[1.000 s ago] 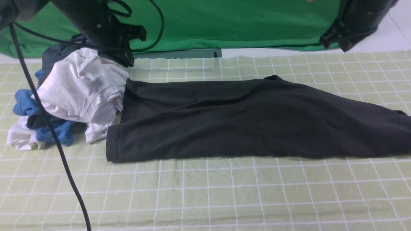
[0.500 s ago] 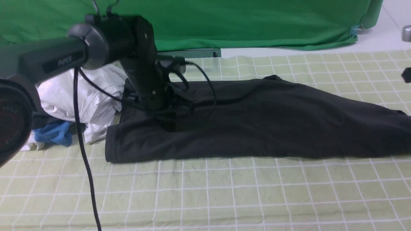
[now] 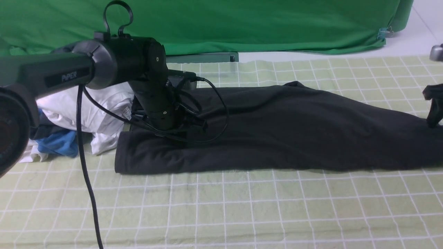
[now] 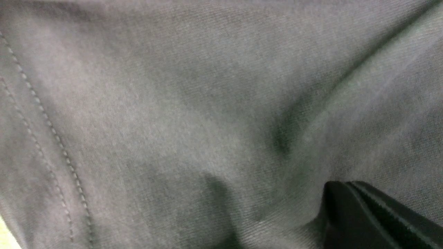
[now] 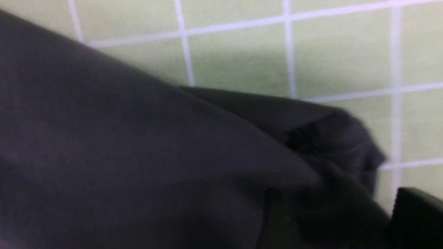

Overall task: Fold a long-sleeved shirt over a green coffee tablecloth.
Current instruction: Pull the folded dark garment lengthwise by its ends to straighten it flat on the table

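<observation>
The black long-sleeved shirt (image 3: 294,131) lies stretched out sideways on the pale yellow-green checked tablecloth (image 3: 242,207); no print or neck label shows. My left gripper (image 3: 188,136) is down on the shirt's left part, near the hem. In the left wrist view black fabric (image 4: 173,103) fills the frame, and both fingers (image 4: 367,214), shut together at the lower right, press into it. My right gripper (image 3: 434,112) hangs at the shirt's right end. The right wrist view shows a bunched shirt edge (image 5: 328,145) over the cloth (image 5: 242,58), with one finger (image 5: 418,218) beside it.
A heap of white (image 3: 93,103), blue and dark garments sits against the shirt's left edge. A plain bright green sheet (image 3: 242,24) hangs behind the table. My left arm's black cable (image 3: 84,166) trails down across the front left.
My left arm swung in from the back left and dropped onto the shirt's left part. My right gripper came down to the shirt's right end. The shirt's left hem shifted slightly.
</observation>
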Tool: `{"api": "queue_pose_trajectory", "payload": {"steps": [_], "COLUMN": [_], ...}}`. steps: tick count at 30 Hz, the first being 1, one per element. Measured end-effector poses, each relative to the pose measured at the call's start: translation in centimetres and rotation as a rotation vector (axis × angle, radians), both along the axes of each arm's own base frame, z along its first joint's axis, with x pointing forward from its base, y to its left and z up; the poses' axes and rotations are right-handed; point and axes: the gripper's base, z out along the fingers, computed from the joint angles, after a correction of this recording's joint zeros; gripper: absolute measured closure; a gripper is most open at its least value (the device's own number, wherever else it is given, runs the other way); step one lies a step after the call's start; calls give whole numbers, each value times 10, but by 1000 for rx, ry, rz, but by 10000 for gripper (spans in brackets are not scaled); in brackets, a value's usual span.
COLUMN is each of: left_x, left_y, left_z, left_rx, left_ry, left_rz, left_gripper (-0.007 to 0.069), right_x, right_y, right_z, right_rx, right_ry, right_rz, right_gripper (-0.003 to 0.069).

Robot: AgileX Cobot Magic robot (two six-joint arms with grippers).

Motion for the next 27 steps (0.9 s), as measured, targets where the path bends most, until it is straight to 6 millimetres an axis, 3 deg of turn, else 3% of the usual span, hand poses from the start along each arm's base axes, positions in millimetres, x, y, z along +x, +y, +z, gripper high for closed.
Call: {"api": "queue_pose_trajectory", "payload": {"steps": [2, 4, 7, 14, 21, 26, 27], "left_x": [0, 0, 0, -1, -1, -1, -1], "left_y": [0, 0, 0, 0, 0, 0, 0], "left_z": [0, 0, 0, 0, 0, 1, 3], "left_rx": [-2, -2, -2, 0, -1, -3, -5], "left_ry": [0, 2, 3, 8, 9, 7, 3], "left_rz": [1, 1, 1, 0, 1, 7, 16], "left_gripper": [622, 620, 620, 619, 619, 619, 619], "right_x": [1, 1, 1, -5, -10, -14, -14], "right_y": [1, 1, 1, -5, -16, -27, -31], "right_z": [-7, -8, -4, 21, 21, 9, 6], "right_rx": [15, 19, 17, -77, -77, -87, -109], "right_ry": [17, 17, 0, -38, -7, 58, 69], "right_rz": [0, 14, 34, 72, 50, 19, 11], "right_gripper": [393, 547, 620, 628, 626, 524, 459]}}
